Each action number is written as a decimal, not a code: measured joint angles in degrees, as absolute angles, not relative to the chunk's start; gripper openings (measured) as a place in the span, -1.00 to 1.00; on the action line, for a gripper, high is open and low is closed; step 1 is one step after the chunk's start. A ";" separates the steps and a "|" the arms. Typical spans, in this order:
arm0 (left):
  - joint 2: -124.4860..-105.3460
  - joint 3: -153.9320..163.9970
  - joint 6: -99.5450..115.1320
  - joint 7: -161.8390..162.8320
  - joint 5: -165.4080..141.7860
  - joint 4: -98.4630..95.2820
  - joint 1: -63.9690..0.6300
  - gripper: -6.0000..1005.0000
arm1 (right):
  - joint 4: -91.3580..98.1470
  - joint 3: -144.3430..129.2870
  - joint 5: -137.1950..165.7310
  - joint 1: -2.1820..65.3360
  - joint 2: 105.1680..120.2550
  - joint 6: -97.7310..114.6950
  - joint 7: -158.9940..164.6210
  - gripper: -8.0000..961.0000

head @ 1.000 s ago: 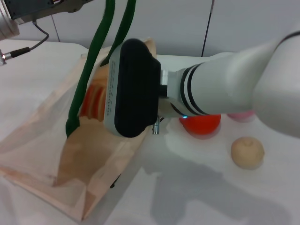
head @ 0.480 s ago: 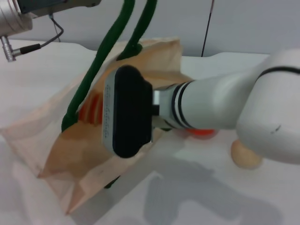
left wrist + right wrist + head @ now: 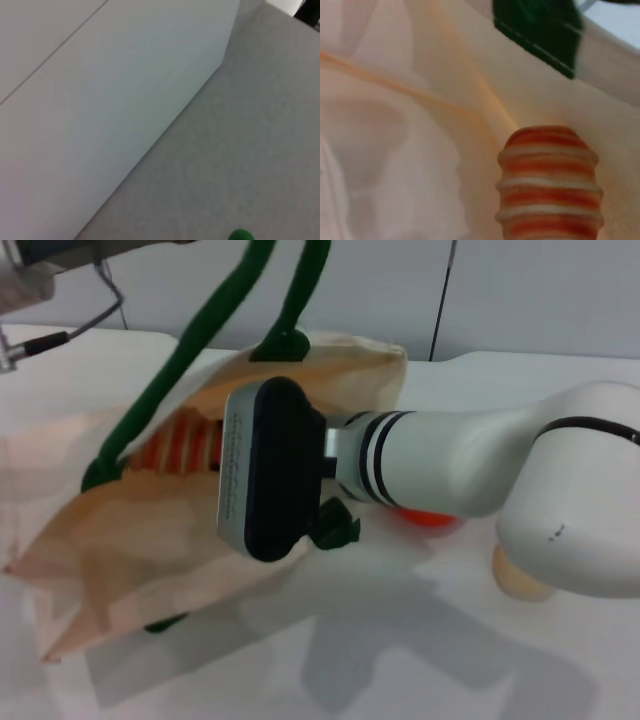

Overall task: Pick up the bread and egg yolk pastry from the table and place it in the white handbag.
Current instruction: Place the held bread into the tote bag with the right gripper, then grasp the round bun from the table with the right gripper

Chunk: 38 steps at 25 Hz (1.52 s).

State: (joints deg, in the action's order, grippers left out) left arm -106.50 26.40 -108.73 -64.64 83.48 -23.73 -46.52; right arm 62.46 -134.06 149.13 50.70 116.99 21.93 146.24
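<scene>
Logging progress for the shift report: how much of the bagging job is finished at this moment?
Nothing is fully delivered. The bread is inside the white handbag, with the right gripper reaching into the opening; whether it has let go is hidden. Green handles are held up. The egg yolk pastry remains on the table.

Readable text: none.
Right gripper housing (image 3: 265, 470): a row of small marks along its silver edge, too small to read.
White handbag (image 3: 130, 540): no print visible.

White table (image 3: 470, 660), seemingly pale wall (image 3: 540, 290).
</scene>
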 joint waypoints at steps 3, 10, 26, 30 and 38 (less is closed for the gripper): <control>-106.17 26.33 -109.37 -64.60 85.08 -23.79 -45.20 -0.76 | 60.82 -134.17 148.01 50.45 116.98 17.97 147.14 -0.13; -104.83 26.25 -109.24 -64.73 87.51 -23.84 -42.15 -0.76 | 61.64 -133.48 143.50 49.70 116.63 16.45 147.24 0.21; -103.86 24.63 -101.49 -66.04 88.97 -23.81 -37.44 -0.76 | 78.68 -122.68 144.02 35.08 115.92 30.13 141.25 0.88; -103.81 24.61 -99.42 -66.61 88.97 -23.82 -36.57 -0.76 | 83.12 -119.10 143.97 30.58 115.92 33.91 139.27 0.87; -103.79 24.03 -97.36 -66.74 88.96 -23.82 -35.17 -0.76 | 88.75 -107.92 143.48 20.63 116.01 41.54 136.84 0.87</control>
State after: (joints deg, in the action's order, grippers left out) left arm -103.79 24.03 -97.36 -66.74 88.96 -23.82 -35.17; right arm 88.75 -107.92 143.48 20.63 116.01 41.54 136.84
